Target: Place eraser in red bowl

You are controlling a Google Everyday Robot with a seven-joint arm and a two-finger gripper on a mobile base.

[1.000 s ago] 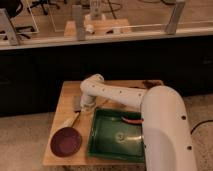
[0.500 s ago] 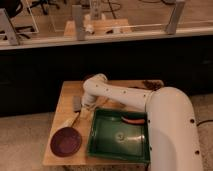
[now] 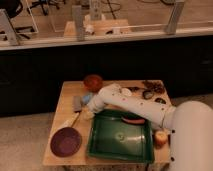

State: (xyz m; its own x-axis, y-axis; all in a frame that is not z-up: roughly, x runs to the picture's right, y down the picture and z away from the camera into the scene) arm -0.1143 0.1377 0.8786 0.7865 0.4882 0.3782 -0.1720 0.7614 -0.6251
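Observation:
The red bowl (image 3: 92,81) stands at the back edge of the wooden table (image 3: 60,155), left of centre. The grey eraser (image 3: 77,103) lies flat on the table in front of the bowl and to its left, next to a blue sponge (image 3: 87,97). My white arm reaches in from the lower right. Its gripper (image 3: 86,114) hangs low over the table just right of and in front of the eraser, by the green tray's back left corner. Nothing shows in the gripper.
A green tray (image 3: 100,145) fills the table's front middle, with a reddish item inside it (image 3: 132,120). A maroon dish (image 3: 65,141) sits front left, a pale yellow object (image 3: 70,120) behind it. An apple (image 3: 161,137) and dark items (image 3: 151,88) are on the right.
The arm's end has shifted toward the front and a little right, away from the table's back edge. The red bowl, hidden behind the arm before, now shows. The eraser has not moved.

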